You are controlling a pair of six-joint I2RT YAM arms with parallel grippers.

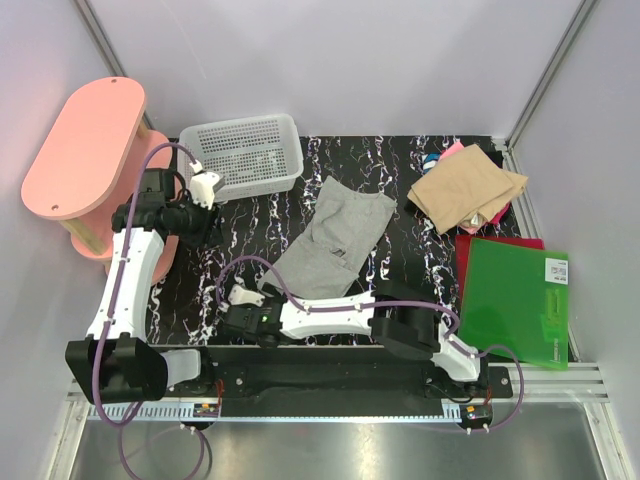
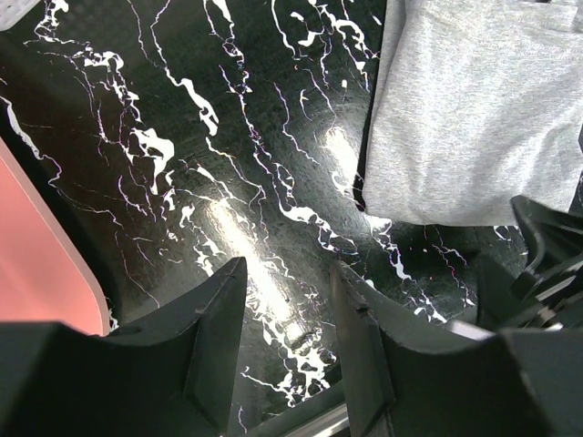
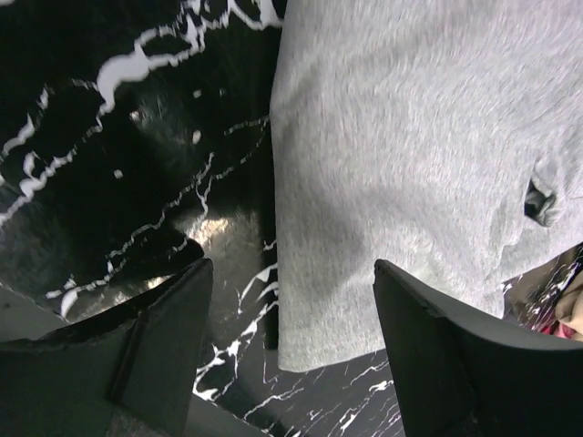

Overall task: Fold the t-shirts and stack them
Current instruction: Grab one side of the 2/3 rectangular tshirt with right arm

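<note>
the black marbled table (image 1: 400, 260) holds everything. the light grey t-shirt (image 1: 335, 240) lies part-folded near its centre. the green board (image 1: 515, 300) sits at 4 o'clock from it, the white mesh basket (image 1: 242, 152) at 11 o'clock, and the folded tan t-shirt (image 1: 465, 190) at 2 o'clock, with pink and blue cloth peeking out. the right gripper (image 3: 291, 273) hovers at the grey shirt's 7 o'clock corner, fingers wide apart, holding nothing. the left gripper (image 2: 290, 273) is at 10 o'clock, fingers parted over bare table.
</note>
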